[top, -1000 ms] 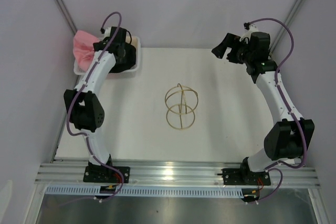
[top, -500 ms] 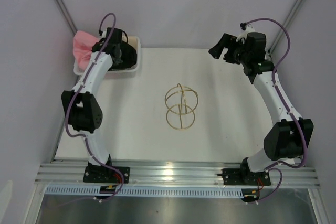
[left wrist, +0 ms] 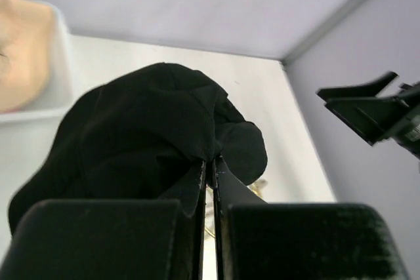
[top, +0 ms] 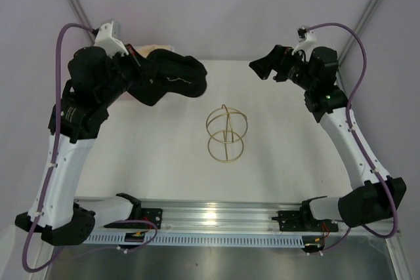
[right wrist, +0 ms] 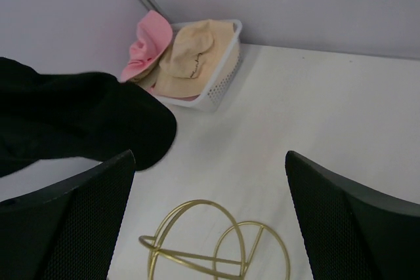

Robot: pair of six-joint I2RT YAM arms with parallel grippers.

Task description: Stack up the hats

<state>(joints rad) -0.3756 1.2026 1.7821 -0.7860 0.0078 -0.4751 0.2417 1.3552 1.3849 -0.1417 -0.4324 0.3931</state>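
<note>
A black hat [top: 172, 78] hangs above the table's back left, its cloth pinched in my left gripper [top: 146, 77], which is shut on it. In the left wrist view the black hat [left wrist: 144, 136] droops over the closed left gripper [left wrist: 213, 170]. A beige hat [right wrist: 190, 54] with a small dark mark and a pink hat [right wrist: 146, 47] lie in the white mesh basket [right wrist: 223, 73]. My right gripper [top: 266, 67] hovers at the back right, open and holding nothing, and in its own view this right gripper [right wrist: 209, 162] faces the black hat [right wrist: 79, 116].
A gold wire stand [top: 226, 133] sits on the middle of the white table, below and right of the hanging hat; the same gold wire stand [right wrist: 213, 244] shows between the right fingers. Grey walls close in the back and sides. The basket [left wrist: 62, 63] is in the back left corner.
My left gripper shut on the black hat in the basket, then the arm rose and swung right, carrying the hat out over the table. The right gripper edged left and stayed open.
</note>
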